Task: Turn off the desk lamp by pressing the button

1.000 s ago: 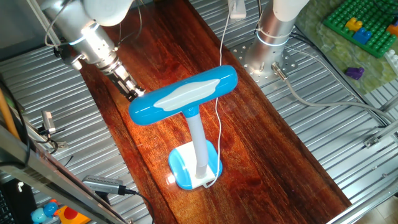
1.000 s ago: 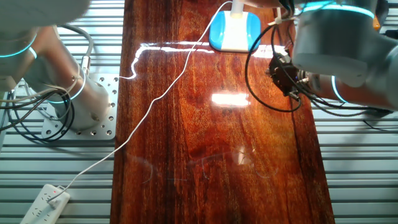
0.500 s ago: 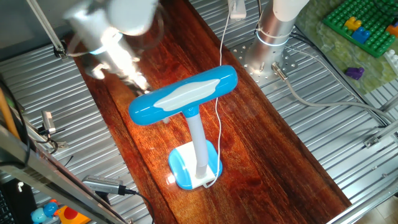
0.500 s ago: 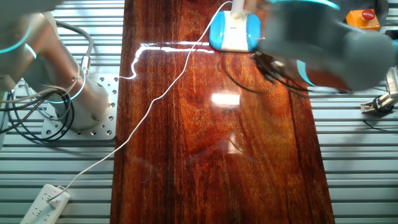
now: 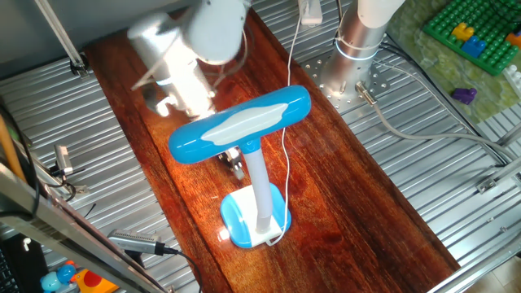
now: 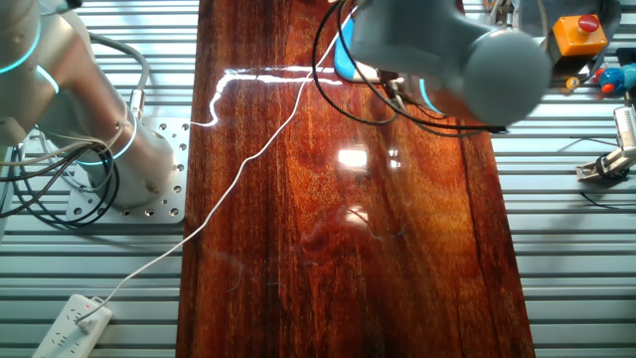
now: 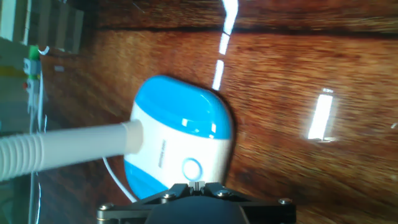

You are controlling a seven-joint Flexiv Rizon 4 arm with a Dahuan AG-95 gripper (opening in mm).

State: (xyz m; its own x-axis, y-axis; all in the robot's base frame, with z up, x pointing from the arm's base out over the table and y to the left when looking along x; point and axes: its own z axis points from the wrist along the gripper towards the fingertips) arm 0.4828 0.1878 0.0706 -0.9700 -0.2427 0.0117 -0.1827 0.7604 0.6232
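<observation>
Jaws I can't read, my gripper (image 7: 196, 185) hovers just beside the button (image 7: 191, 168); coming down off-centre would merely shove the desk lamp (image 5: 244, 146).

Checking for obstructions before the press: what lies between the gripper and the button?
Nothing. In the hand view the button sits just beyond the gripper, with only bare white base between them.

Blurred arm (image 5: 191, 49) leaning in over the dark wooden table (image 5: 358, 195). Claw (image 5: 237, 168) tucked beneath the desk lamp (image 5: 244, 134) head, just above the blue base.
</observation>
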